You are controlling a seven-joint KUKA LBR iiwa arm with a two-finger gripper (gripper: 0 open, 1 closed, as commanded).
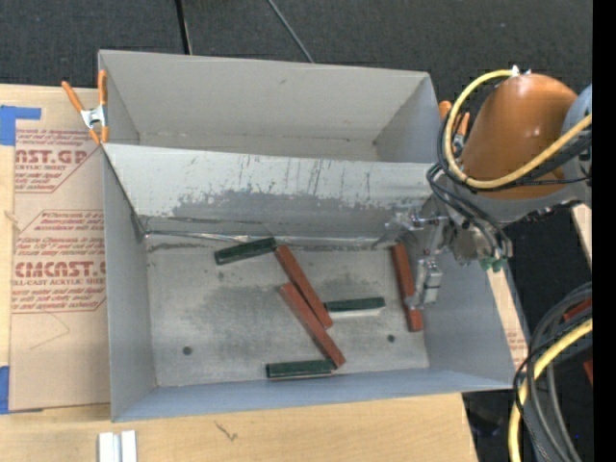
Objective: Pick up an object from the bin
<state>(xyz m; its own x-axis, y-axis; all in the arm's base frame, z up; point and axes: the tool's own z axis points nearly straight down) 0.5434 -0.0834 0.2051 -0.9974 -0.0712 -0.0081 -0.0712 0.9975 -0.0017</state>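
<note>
My gripper [423, 282] hangs low at the right side of the bin, right by a reddish-brown stick [403, 282] that lies lengthwise along the right wall. The stick's lower end [415, 321] shows just below the fingers. Whether the stick sits between the fingers is hidden by the gripper body. A short dark green stick [354, 305] lies to the left of the gripper on the bin floor.
Two long reddish-brown sticks [306, 303] lie side by side in the middle of the bin. A dark green stick [244, 250] lies at the back left and another [300, 369] near the front wall. The right wall is close to the gripper.
</note>
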